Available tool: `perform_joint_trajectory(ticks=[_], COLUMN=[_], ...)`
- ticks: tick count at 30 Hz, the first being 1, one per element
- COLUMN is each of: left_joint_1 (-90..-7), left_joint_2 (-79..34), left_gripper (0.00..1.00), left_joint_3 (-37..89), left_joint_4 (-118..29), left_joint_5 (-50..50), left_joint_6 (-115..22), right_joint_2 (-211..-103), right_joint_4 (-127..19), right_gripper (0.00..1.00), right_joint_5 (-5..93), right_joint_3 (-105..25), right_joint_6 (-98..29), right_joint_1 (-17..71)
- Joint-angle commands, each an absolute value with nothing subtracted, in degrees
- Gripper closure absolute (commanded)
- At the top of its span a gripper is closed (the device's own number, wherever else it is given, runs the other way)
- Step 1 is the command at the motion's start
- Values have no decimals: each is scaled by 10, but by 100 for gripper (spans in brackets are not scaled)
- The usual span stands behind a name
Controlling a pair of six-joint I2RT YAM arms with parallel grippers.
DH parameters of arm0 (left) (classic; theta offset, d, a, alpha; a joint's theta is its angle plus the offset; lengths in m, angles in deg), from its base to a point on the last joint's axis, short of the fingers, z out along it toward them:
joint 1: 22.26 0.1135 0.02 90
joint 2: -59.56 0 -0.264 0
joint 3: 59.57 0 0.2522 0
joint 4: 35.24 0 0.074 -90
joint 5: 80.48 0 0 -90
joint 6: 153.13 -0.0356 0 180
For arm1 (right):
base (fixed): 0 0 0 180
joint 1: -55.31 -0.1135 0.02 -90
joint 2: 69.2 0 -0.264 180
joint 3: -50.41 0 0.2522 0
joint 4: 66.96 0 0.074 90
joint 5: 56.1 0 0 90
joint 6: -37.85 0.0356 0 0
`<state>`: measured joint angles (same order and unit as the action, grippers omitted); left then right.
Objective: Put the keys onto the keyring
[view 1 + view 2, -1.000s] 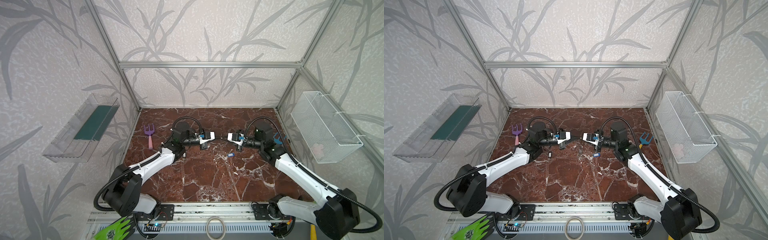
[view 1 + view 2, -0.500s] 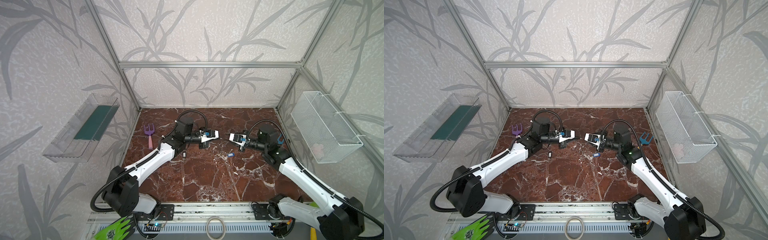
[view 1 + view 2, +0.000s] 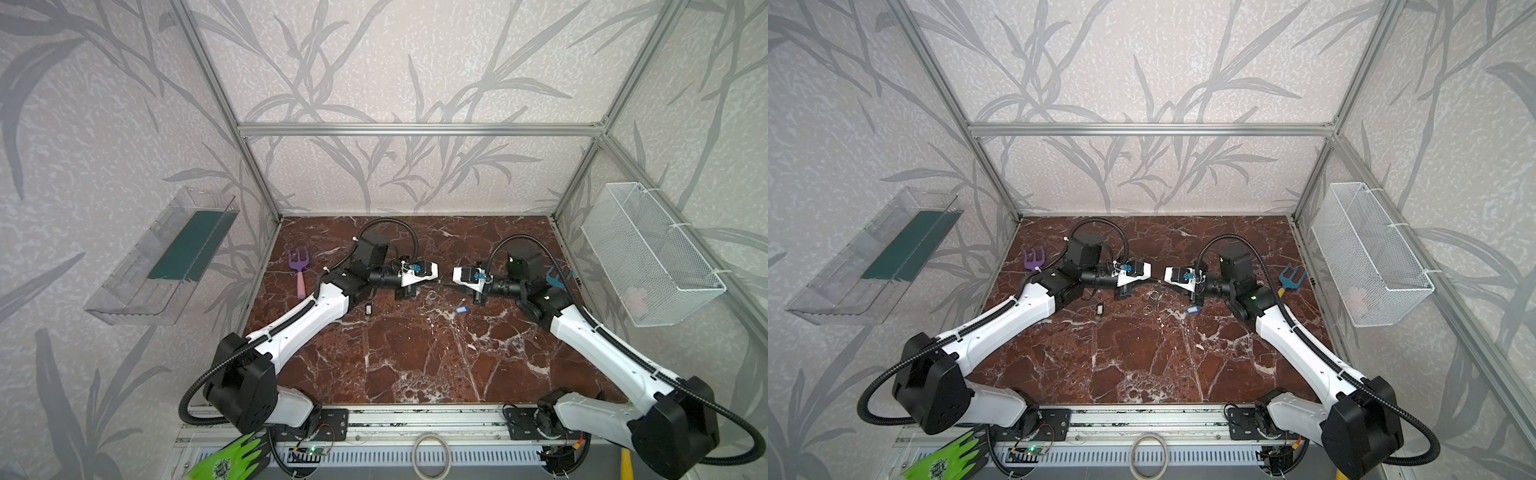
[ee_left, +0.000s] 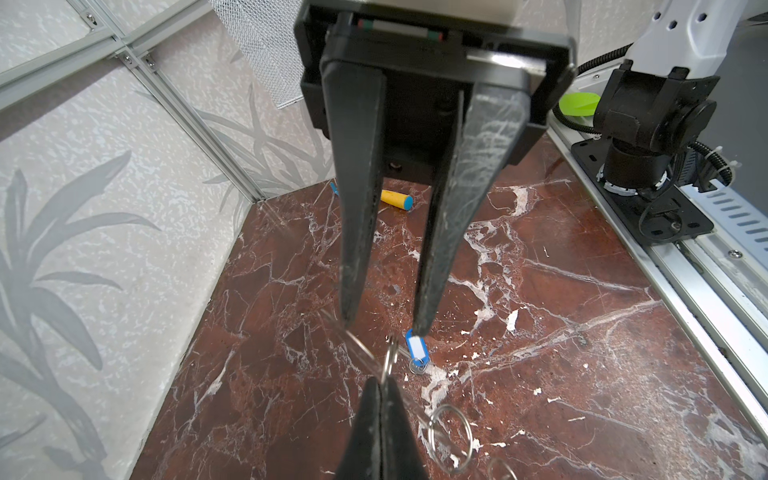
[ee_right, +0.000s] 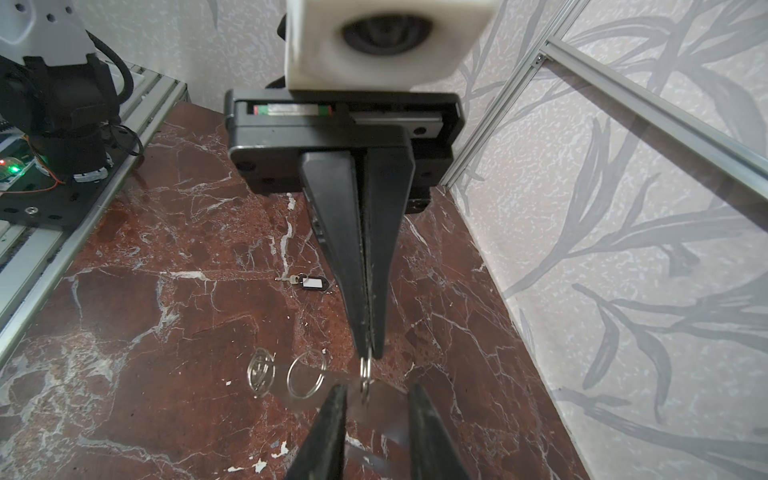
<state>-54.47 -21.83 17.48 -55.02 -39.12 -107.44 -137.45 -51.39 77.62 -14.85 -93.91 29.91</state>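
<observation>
Black-tagged key (image 3: 368,308) lies flat on the marble floor (image 3: 415,365), nearer than the left claw (image 5: 368,351), with its long axis near to far. The right wrist view shows it; the left wrist view does not. That claw is squeezed fully closed on a small split ring (image 5: 365,371). From the ring the keyring (image 5: 376,401), a flat grey plate, runs rightward in mid-air, long axis left to right. Both wrist views show it blurred, and in both top views it is too thin to make out. Two rings (image 3: 1154,295) hang in mid-air beneath. The blue-tagged key (image 4: 417,349) lies just right of them, lengthwise left to right, and the right wrist view misses it. The right claw (image 4: 385,326) stands about half apart with the plate between its fingers. Whether they press on it I cannot tell.
</observation>
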Motion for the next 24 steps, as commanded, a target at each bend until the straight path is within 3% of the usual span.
perform_joint_trajectory(ticks=[1,7,10,14,18,19,24], left_joint_1=[-547,-549,-548,-549,-542,-539,-536], left_joint_2=[-198,-198,-199,-199,-194,-193,-198], left_gripper=[100,100,100,100,76,74,79], left_joint_3=[195,196,196,185,142,132,114], left_joint_4=[-556,-553,-553,-532,-451,-432,-398], left_joint_5=[-392,-392,-392,-392,-389,-396,-412], left_joint_6=[-1091,-1092,-1094,-1090,-1056,-1046,-1029], right_joint_2=[-1384,-1398,-1400,-1404,-1404,-1403,-1404], right_joint_4=[-509,-510,-522,-547,-609,-618,-623], right_gripper=[76,89,100,100,100,100,100], right_joint_5=[786,789,792,794,808,812,831], right_joint_3=[-167,-175,-174,-167,-147,-143,-144], right_joint_6=[-924,-914,-904,-881,-835,-829,-826], right_joint_1=[295,293,293,293,299,299,299])
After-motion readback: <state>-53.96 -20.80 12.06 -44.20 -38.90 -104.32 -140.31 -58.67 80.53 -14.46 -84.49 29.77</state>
